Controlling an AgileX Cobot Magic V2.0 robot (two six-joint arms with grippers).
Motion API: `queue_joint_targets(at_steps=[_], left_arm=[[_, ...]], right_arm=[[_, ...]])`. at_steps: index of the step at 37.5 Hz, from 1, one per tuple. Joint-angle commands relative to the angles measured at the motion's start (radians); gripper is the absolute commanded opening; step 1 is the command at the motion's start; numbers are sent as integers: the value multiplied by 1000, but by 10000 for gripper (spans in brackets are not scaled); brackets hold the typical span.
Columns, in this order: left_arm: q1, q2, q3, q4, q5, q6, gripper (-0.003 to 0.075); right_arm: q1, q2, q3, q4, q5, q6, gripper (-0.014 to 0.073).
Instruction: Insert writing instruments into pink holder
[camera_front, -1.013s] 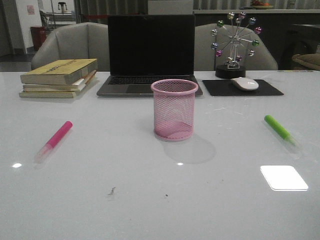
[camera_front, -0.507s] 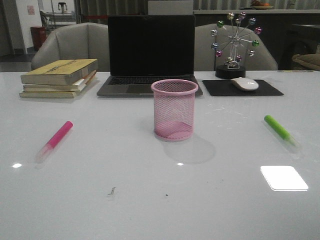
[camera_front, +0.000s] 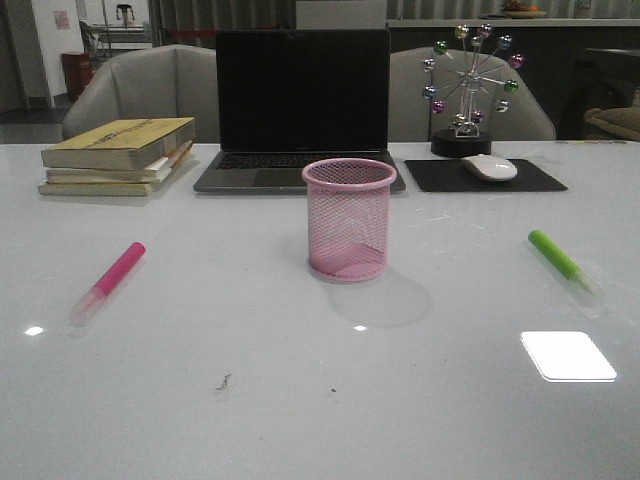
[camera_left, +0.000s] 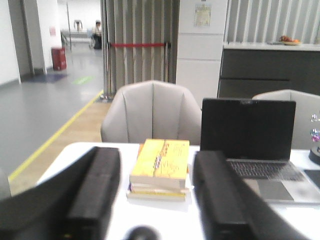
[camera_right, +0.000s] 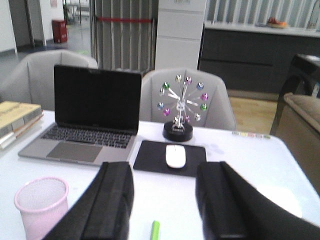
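Right gripper (camera_right: 162, 200) is seen w/ jaws apart, nothing held betw. them. Green marker (camera_right: 155, 230) tip is seen on the desk (camera_right: 250, 160) betw. the fingers (camera_right: 112, 200). Pink cup (camera_right: 40, 202) stands upright, empty as far as seen. Beyond: open laptop (camera_right: 95, 112), mouse (camera_right: 175, 156) on black pad (camera_right: 170, 157), ball ornament (camera_right: 180, 107), books (camera_right: 15, 117) at the edge.

We see two grey padded armchairs (camera_front: 150, 85) behind the glossy white table (camera_front: 300, 400), a dark counter (camera_right: 250, 55) beyond them, pale vertical slatted panels (camera_left: 135, 45), and a grey corridor floor (camera_left: 45, 115) with a yellow line. A bright rectangular light reflection (camera_front: 567, 356) lies on the tabletop.
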Motion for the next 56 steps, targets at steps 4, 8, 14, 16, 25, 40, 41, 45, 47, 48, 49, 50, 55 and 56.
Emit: queue_joint_targets(at_steps=[4,8,14,16,25,40,41,45,47,48,49,50,55,56], left_arm=[[2,81,-29,-29,-73,-5,498],[2,116,-29,-48,-64,-5,498],[-17,147,-56,-72,39,-5,498],[-25,158,-76,-72,87,-5,498],[-50,246,-159,-72,274,-5,498],[-50,400,-206,-170,365,-5,498],[-50,400,-206,-170,365,-5,498],[-50,400,-206,-170,364,-5,498],[-50,400,-206,-170,364,-5,498],[-50,400,-206,-170,364,-5,498],[-50,400,-206,-170,364,-5,498],[-50,400,-206,-172,364,-5,498],[-50,400,-206,-184,365,-5,498],[-50,400,-206,-186,367,-5,498]], right_arm=[[0,58,-24,-9,-68,-3,428],[0,80,-25,-9,-22,-3,428],[0,132,-68,32,76,1,428],[0,163,-100,57,112,1,428],[0,368,-263,74,272,1,428],[-2,944,-642,74,461,27,428],[-2,976,-666,74,464,27,428],[-2,1083,-743,74,473,27,428],[-2,1142,-787,74,488,27,428],[-2,1171,-808,74,500,27,428],[-2,1199,-828,74,512,27,428],[-2,1233,-854,74,528,28,428],[-7,1359,-943,74,579,38,428],[-10,1388,-962,74,589,38,428]])
